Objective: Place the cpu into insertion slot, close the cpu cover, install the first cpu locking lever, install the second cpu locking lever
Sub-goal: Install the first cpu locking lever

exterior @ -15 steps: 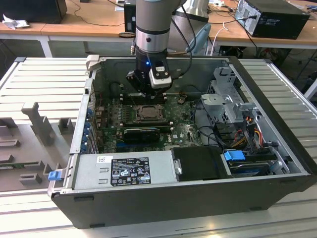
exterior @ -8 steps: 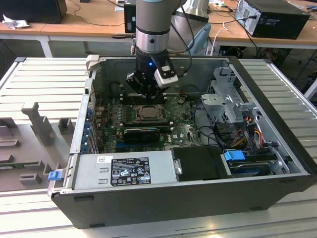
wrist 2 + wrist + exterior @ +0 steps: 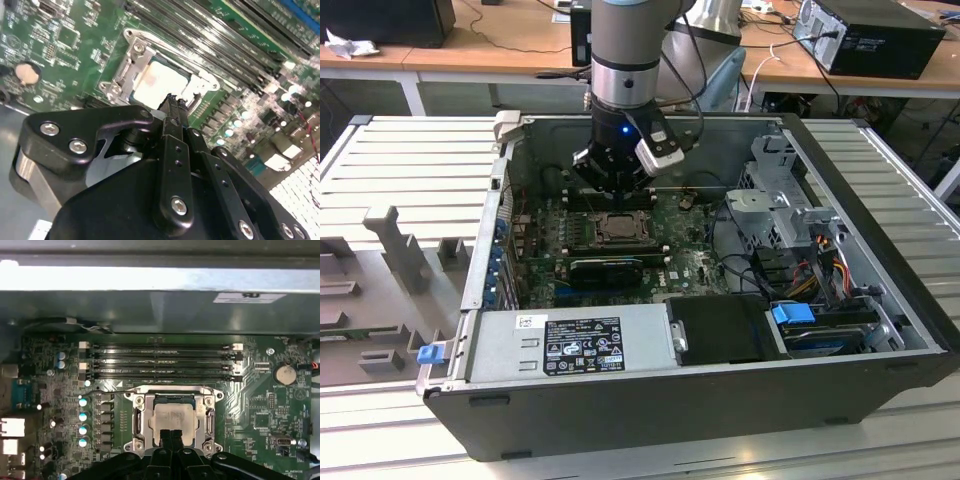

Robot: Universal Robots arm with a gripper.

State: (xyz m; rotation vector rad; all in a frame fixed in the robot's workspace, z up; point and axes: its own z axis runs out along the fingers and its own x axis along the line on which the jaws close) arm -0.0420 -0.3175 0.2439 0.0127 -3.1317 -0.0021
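Note:
The cpu (image 3: 172, 416) lies flat in the insertion slot (image 3: 591, 230), its silvery top showing in both wrist views (image 3: 161, 82). The cpu cover (image 3: 141, 412) lies down around the chip, which shows through its square window. A thin wire lever (image 3: 112, 390) runs along the cover's edge nearest the memory slots. My gripper (image 3: 170, 436) hangs just above the socket at the cpu's edge, fingers shut together with nothing between them. The exterior view shows the gripper (image 3: 618, 190) low inside the open computer case, over the socket's far side.
Several memory slots (image 3: 160, 360) run beside the socket. A long black heatsink (image 3: 605, 270) lies on its near side, and a power supply (image 3: 575, 345) beyond that. Drive cage (image 3: 780, 200) and cables fill the exterior view's right. Case walls (image 3: 485, 230) enclose everything.

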